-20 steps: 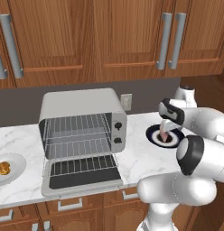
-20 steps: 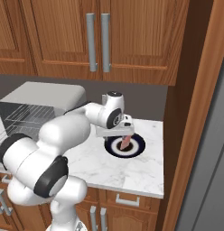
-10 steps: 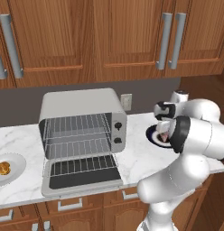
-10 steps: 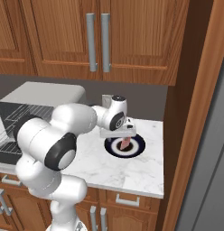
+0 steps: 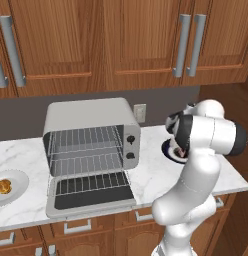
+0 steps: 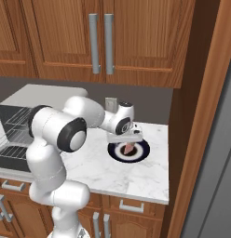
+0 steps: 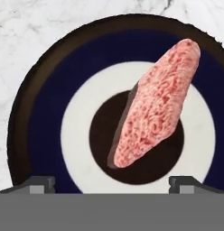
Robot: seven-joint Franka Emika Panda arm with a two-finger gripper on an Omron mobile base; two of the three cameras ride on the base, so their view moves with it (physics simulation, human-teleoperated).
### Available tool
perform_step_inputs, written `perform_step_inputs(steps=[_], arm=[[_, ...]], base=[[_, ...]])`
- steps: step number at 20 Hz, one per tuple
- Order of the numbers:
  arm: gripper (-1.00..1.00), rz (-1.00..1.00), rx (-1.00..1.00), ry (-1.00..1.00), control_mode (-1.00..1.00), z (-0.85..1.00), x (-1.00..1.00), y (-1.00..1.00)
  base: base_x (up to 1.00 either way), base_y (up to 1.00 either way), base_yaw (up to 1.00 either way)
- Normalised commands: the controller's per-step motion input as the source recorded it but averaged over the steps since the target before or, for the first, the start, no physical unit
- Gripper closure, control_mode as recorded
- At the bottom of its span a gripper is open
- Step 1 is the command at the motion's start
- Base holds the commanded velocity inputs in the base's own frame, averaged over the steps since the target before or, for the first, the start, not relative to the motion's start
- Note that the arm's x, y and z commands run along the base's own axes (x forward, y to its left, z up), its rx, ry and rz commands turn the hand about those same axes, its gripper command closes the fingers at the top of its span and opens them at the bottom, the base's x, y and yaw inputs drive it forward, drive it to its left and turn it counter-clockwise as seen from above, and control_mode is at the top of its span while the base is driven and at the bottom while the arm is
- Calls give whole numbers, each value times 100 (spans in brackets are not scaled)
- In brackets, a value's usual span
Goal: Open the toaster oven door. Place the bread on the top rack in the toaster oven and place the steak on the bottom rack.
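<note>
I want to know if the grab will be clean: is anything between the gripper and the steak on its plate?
Nothing visible is. In the hand view the steak lies bare on the dark blue and white plate, straight ahead of the open gripper, with both fingertips apart and clear of it.

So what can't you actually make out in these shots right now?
- Steak in left base view: hidden behind the arm.
- Its plate in hand view: cut off by the right edge.
- Bread in left base view: cut off by the left edge.
- Toaster oven in right base view: the arm covers its front.
</note>
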Motion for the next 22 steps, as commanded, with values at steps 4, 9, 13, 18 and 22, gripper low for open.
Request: perform_step_inputs(steps=[4,9,13,18,22], arm=[[-100,0,0,3,-100,-23,37,-15],[-100,0,0,1,-100,-20,30,-15],[-100,0,0,1,-100,-21,32,-7],[-100,0,0,4,-100,-25,27,-2],[-100,0,0,7,-100,-22,17,-4]], base=[[0,0,0],[0,0,0],[0,0,0],[0,0,0],[0,0,0]])
